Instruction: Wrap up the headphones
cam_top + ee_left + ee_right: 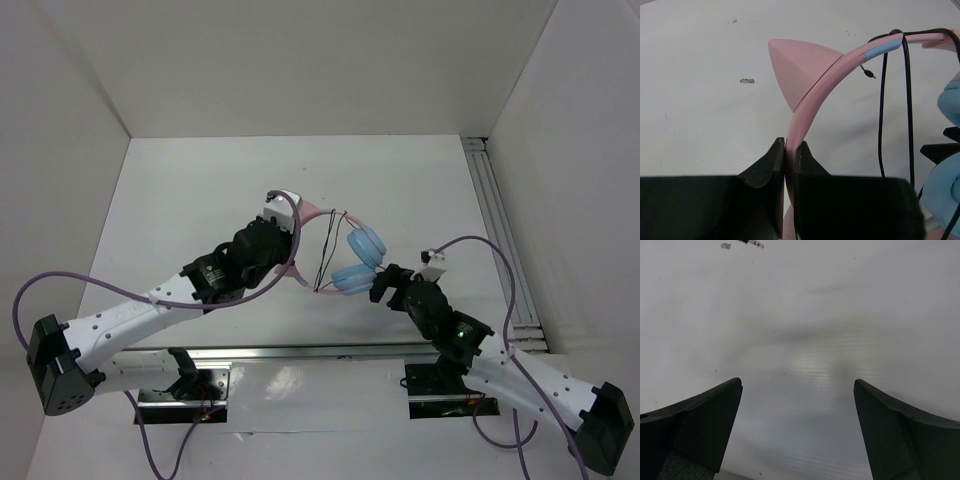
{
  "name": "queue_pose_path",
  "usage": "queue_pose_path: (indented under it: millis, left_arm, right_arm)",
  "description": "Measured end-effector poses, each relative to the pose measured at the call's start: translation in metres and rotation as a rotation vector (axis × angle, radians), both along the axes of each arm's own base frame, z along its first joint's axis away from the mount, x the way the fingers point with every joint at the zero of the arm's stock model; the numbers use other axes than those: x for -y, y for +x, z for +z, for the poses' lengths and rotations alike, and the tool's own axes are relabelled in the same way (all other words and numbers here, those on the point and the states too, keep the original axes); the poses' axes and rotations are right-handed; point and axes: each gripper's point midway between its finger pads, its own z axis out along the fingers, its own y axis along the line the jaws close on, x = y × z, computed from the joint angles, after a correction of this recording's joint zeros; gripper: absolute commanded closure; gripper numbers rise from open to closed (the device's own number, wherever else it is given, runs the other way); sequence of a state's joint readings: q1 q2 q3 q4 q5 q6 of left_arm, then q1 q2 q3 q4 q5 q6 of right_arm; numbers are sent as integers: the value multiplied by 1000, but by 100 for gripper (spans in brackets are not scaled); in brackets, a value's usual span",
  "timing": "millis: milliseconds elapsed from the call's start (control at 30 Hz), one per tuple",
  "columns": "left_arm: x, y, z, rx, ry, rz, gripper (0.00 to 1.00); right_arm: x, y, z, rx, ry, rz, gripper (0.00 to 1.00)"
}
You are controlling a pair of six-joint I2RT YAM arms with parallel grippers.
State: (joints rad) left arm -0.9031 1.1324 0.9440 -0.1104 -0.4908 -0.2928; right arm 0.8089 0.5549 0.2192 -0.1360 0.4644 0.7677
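The headphones are held up over mid-table, with a pink cat-ear headband [307,210] and two light blue ear cups [365,243]. The thin black cable [326,250] runs in a couple of loops across the band. My left gripper [291,256] is shut on the headband [812,95], pinching it just below a pink ear. The cable [908,100] hangs from the band and the ear cups [946,187] sit at the right edge of the left wrist view. My right gripper [381,286] is open and empty beside the lower ear cup. In the right wrist view it [797,385] shows only bare table between its fingers.
White walls enclose the table on three sides. An aluminium rail [495,220] runs along the right edge and another [300,350] along the near edge by the arm bases. Thick purple robot cables [40,280] loop beside both arms.
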Motion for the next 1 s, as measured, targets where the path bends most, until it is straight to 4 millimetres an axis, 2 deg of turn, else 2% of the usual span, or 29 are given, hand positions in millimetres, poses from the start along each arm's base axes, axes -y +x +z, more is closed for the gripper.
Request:
queue_pose_path:
  millis: [200,333,567,667,800,933,1000]
  left_arm:
    - [-1,-3,-10,-79,34,21,100]
    - [-8,-7,-3,-117,75,26,100]
    - [-26,-18,6,-184,130,45,100]
    - [-35,-22,12,-196,143,55,100]
    - [-46,-28,17,-201,145,66,100]
    - [-23,-46,27,-229,43,-39,100]
    - [-20,-52,36,-228,9,-67,100]
  right_arm:
    - [10,5,2,43,-123,14,0]
    - [10,12,-2,46,-229,39,0]
    - [-11,27,14,151,-327,191,0]
    - [-24,33,21,198,-357,293,5]
    - [-36,44,26,233,-402,393,6]
    - [-46,51,41,297,-356,485,6]
    - [-47,51,56,350,-315,512,6]
